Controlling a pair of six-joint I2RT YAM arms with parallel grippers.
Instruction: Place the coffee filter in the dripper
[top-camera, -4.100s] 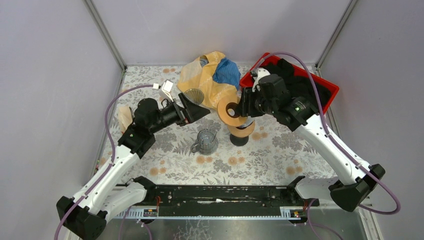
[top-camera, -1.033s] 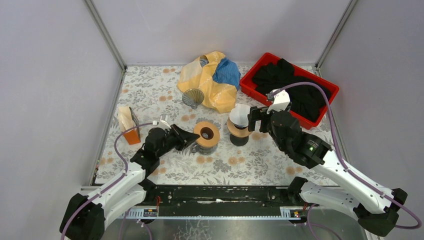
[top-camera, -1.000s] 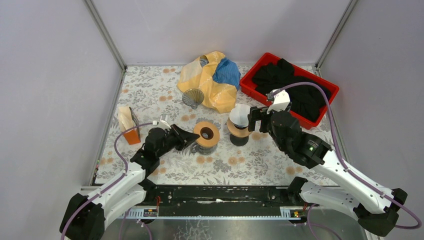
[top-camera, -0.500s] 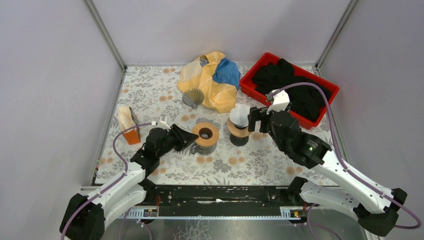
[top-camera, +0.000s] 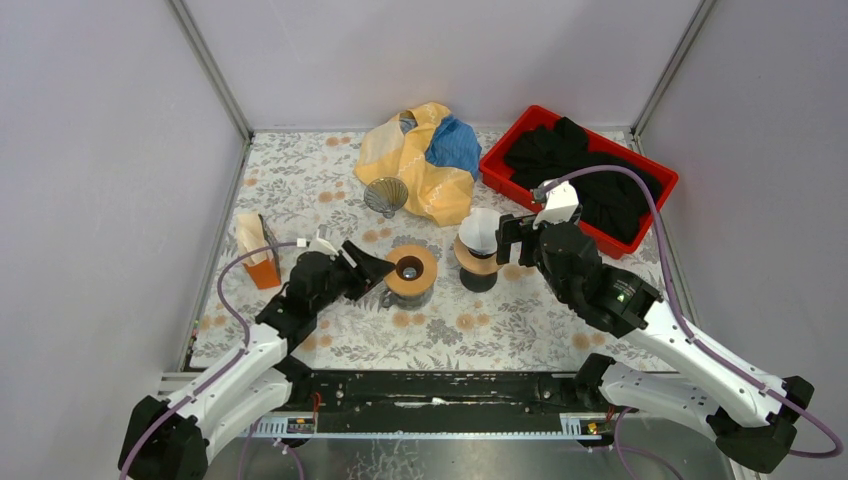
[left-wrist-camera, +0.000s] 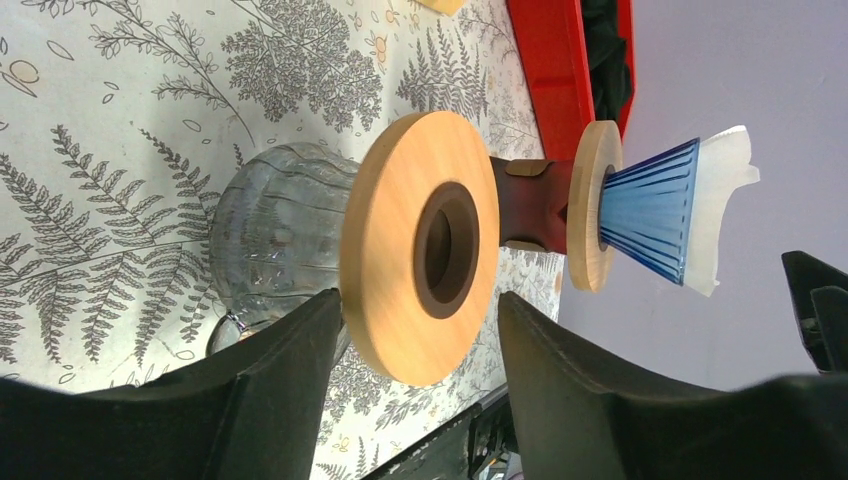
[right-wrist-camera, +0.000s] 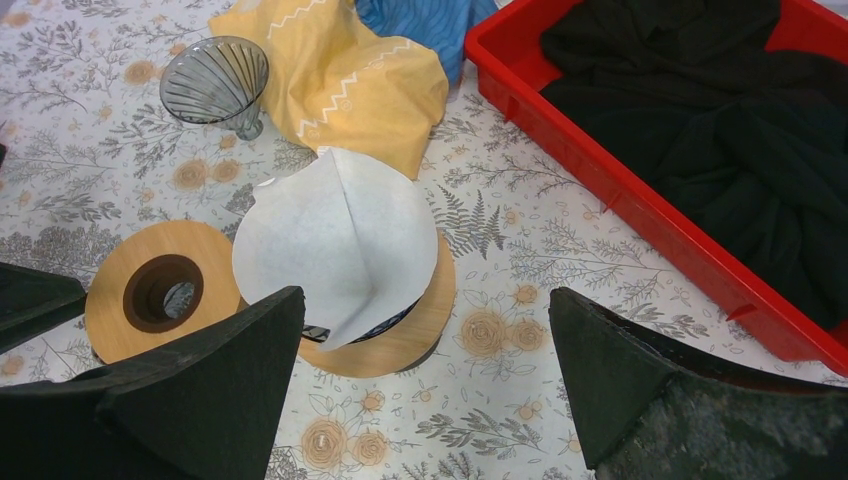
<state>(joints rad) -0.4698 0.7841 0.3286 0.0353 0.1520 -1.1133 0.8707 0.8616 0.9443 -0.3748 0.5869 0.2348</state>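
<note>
Both spread wide, empty: left claw (left-wrist-camera: 415, 308) at wooden ring (left-wrist-camera: 385, 240), right claw (right-wrist-camera: 425, 295) near coffee filter (right-wrist-camera: 335, 235).

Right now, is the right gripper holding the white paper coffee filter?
No, the right gripper is wide open and the white paper coffee filter sits free in the blue ribbed dripper.

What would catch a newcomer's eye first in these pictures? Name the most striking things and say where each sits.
The white coffee filter stands out first, sitting open in the blue dripper at mid-table. Next comes the red tray of black cloth at the far right, with the crumpled yellow and blue cloth to its left. A wooden ring lies on the glass jug left of the dripper.
</note>
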